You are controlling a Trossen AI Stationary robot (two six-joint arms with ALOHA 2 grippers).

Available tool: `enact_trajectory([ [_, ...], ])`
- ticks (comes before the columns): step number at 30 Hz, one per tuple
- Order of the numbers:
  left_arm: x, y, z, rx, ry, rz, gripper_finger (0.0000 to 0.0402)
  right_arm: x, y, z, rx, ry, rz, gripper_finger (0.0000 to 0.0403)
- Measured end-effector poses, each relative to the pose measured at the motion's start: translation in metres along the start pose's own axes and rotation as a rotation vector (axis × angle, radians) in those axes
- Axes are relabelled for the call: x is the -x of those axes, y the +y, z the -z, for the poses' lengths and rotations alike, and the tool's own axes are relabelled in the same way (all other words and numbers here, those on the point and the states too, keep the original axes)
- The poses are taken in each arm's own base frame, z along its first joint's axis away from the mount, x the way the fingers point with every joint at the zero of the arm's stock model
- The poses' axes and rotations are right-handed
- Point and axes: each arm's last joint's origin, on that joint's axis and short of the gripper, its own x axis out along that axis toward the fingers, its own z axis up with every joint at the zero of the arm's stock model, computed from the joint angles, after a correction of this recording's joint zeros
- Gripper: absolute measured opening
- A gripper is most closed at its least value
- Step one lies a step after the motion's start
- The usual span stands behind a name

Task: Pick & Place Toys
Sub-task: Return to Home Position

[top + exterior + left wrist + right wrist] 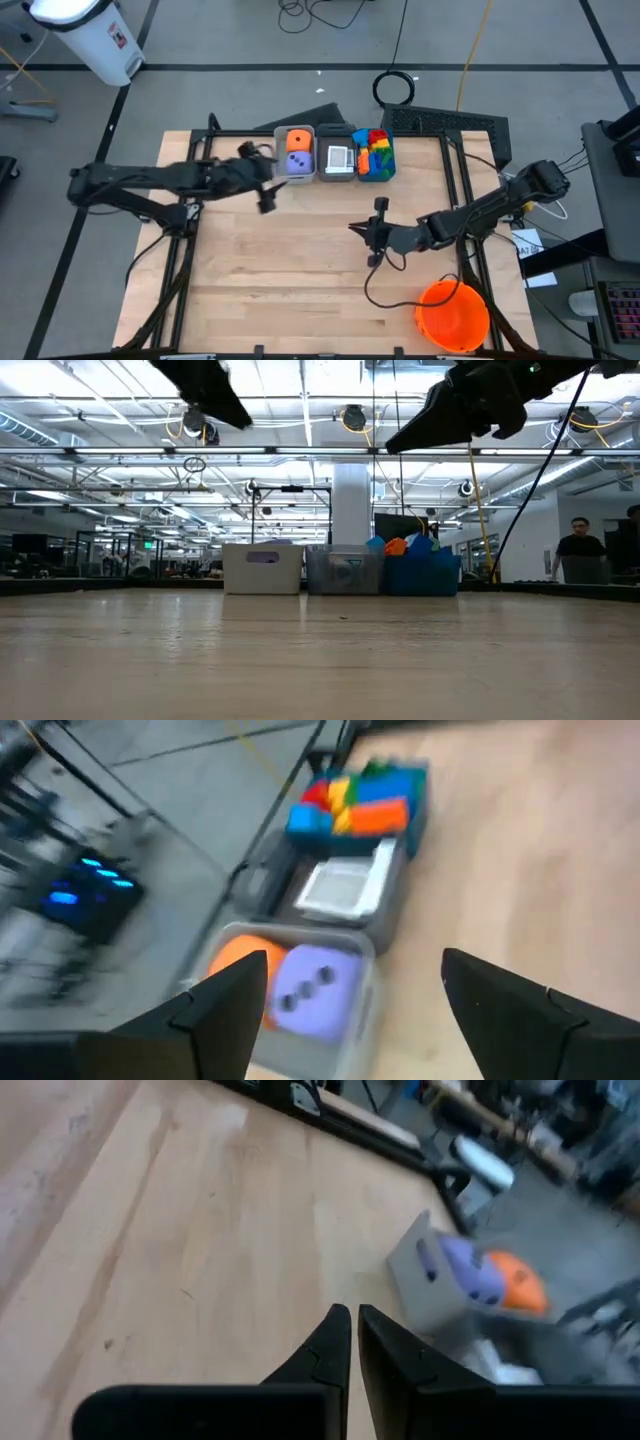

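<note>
Three bins stand in a row at the table's far middle. The grey bin (298, 152) holds an orange die (238, 963) and a purple die (310, 985). The middle bin (337, 158) holds white cards (345, 885). The blue bin (376, 155) is heaped with coloured blocks (355, 800). My left gripper (352, 960) hangs open in the air just near-left of the grey bin (300, 1020), with nothing between its fingers. My right gripper (353, 1315) is shut and holds nothing, raised over the table's middle right (375, 230).
A big orange bucket (452, 315) stands at the table's near right corner. Bare wood (280, 280) spreads between the arms and the near edge. In the low view a person (580, 550) shows far behind the table on the right.
</note>
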Motion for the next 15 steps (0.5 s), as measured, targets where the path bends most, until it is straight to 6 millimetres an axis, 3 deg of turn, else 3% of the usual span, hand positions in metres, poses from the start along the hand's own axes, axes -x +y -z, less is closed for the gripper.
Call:
enact_trajectory([
  [4, 0.041, 0.006, 0.007, 0.115, -0.1, 0.184, 0.0305, 0.011, -0.009, -0.007, 0.118, -0.034, 0.008, 0.0018],
  [6, 0.057, 0.005, 0.024, 0.087, -0.153, 0.279, 0.0307, 0.018, -0.015, -0.01, 0.163, -0.039, 0.027, 0.0018],
  [8, 0.067, 0.004, 0.043, 0.078, -0.23, 0.312, 0.0307, 0.026, -0.022, -0.012, 0.101, -0.043, 0.037, 0.0018],
  [12, 0.07, 0.0, 0.089, 0.135, -0.325, 0.276, 0.0304, 0.044, -0.037, -0.013, -0.07, -0.048, -0.025, 0.0018],
  [15, 0.07, -0.001, 0.119, 0.183, -0.375, 0.244, 0.0301, 0.056, -0.046, -0.006, -0.123, -0.094, -0.167, 0.0018],
])
